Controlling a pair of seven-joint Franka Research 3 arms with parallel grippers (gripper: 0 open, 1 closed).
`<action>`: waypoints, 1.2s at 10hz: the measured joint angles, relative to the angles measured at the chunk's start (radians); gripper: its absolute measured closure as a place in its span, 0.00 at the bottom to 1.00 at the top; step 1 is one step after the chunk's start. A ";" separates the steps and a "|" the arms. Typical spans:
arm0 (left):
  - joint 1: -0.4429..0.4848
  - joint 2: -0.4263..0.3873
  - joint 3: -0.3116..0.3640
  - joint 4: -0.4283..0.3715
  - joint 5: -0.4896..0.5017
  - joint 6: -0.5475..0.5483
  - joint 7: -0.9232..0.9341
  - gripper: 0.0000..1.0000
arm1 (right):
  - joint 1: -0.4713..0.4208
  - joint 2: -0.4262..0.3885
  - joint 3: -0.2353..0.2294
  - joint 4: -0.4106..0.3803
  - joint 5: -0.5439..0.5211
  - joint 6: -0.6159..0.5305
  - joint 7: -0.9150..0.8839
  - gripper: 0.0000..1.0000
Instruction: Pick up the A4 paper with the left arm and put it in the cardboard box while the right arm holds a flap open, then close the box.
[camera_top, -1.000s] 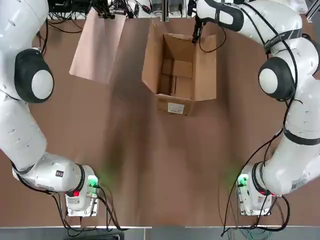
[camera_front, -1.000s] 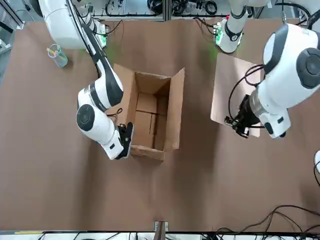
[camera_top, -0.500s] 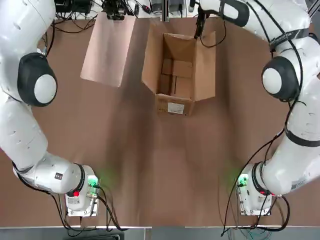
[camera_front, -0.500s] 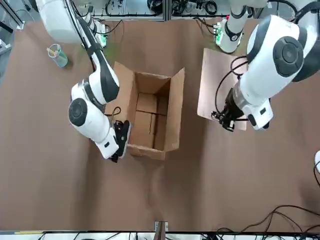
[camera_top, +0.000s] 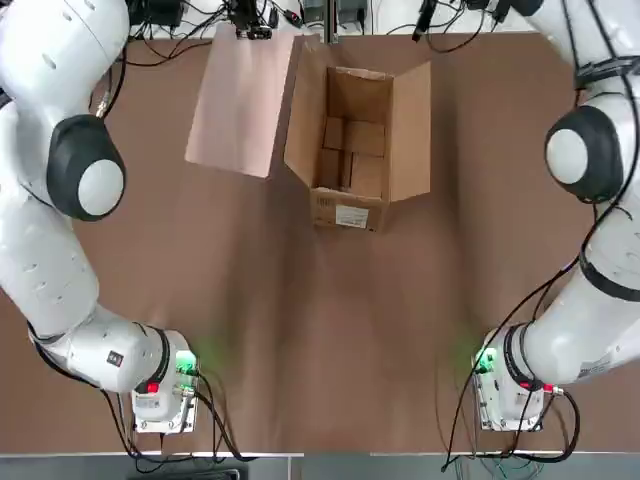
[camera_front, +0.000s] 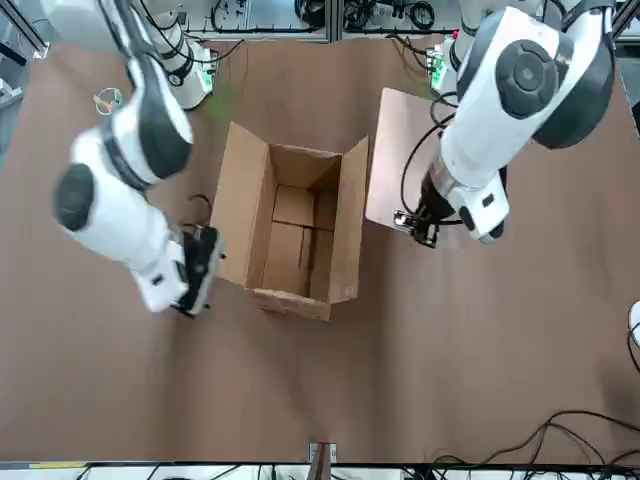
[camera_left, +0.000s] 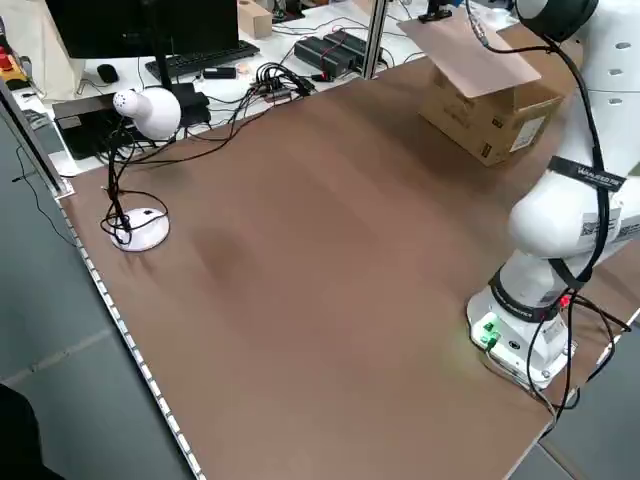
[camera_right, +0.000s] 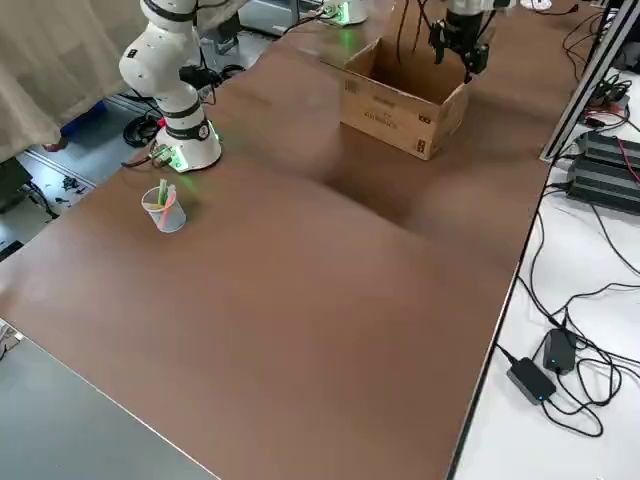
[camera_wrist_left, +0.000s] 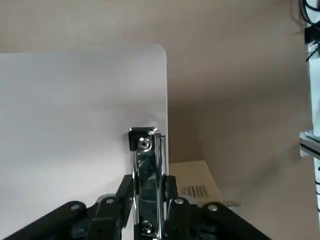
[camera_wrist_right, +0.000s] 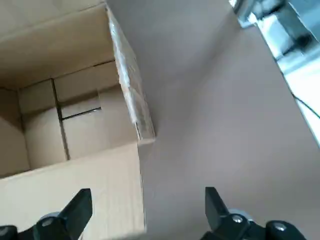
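The cardboard box (camera_top: 358, 150) stands open at the far middle of the table, its long flaps raised and its label facing the arms' bases. Just left of it hangs the A4 paper (camera_top: 243, 100), lifted off the table, its edge reaching the box's left flap. My left gripper (camera_top: 250, 28) is shut on the metal clip (camera_wrist_left: 145, 162) at the paper's far end. Off the box's far right corner, my right gripper (camera_front: 195, 285) is open and holds nothing. In its wrist view, my right gripper (camera_wrist_right: 145, 212) looks down past a flap into the box (camera_wrist_right: 75, 115).
A clear cup with straws (camera_right: 163, 208) stands on the table at the right arm's side. A white desk lamp (camera_left: 145, 112) and cables sit on the table's far left corner. Cables and gear line the far edge.
My right gripper opened, let go of the box's far end and swung away to the outside. The left arm carried the paper rightward to the box's edge.
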 joint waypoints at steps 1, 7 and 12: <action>-0.018 0.012 0.001 0.010 0.000 0.019 -0.025 0.70 | -0.043 -0.036 -0.001 0.001 0.013 -0.046 0.064 0.00; -0.085 0.081 0.002 0.079 -0.034 0.041 -0.134 0.70 | -0.247 -0.143 -0.006 0.001 0.010 -0.108 0.371 0.00; -0.135 0.110 0.005 0.103 -0.042 0.042 -0.185 0.70 | -0.296 -0.145 -0.006 0.000 0.010 -0.129 0.563 0.00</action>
